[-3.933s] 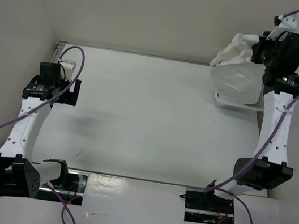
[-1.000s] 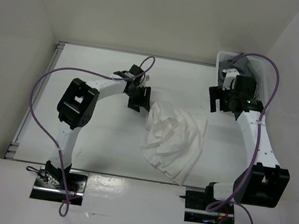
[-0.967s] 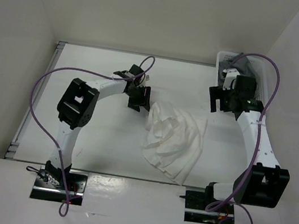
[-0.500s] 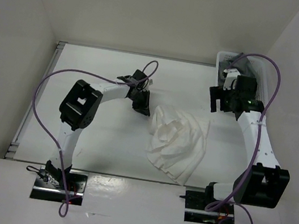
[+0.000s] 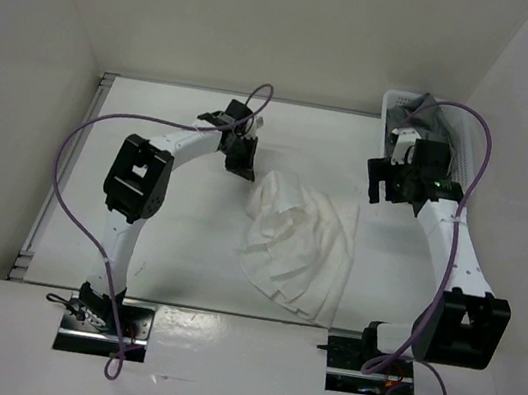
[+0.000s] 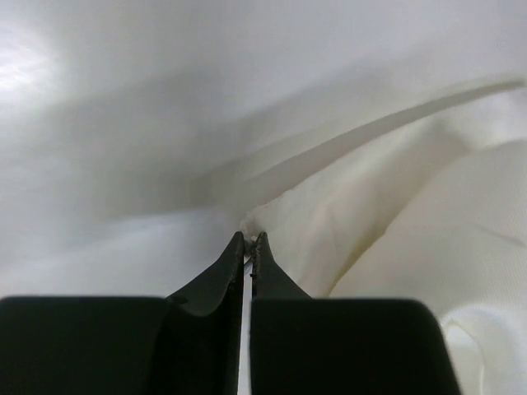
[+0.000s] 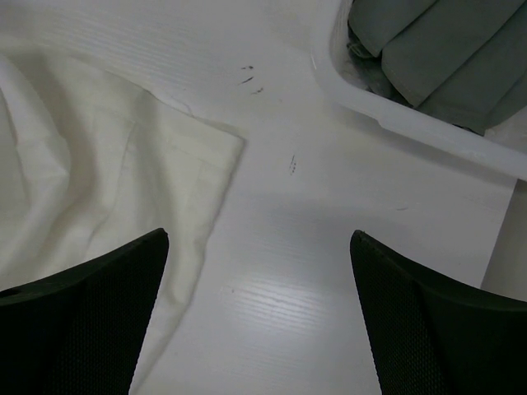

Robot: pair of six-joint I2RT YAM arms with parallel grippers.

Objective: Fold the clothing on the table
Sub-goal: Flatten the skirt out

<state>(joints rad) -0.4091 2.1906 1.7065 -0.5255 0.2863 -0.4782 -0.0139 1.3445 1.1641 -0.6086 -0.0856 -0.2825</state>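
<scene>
In the top view the skirt [image 5: 296,249] is seen crumpled in the middle of the worktop [image 5: 157,230]; no fold is made, so the whole task is judged left. The left jaws are placed at its upper-left edge, the right jaws off its upper-right corner. Only in the left wrist view are the left jaws shown together, clamped on a fabric edge. In the right wrist view the right jaws are seen wide apart and empty, and a grey garment [image 7: 428,49] in the basket [image 7: 387,115] is shown close.

skirt [image 5: 298,249] on table [image 5: 175,244] centre — basket [image 5: 393,103] far right
</scene>
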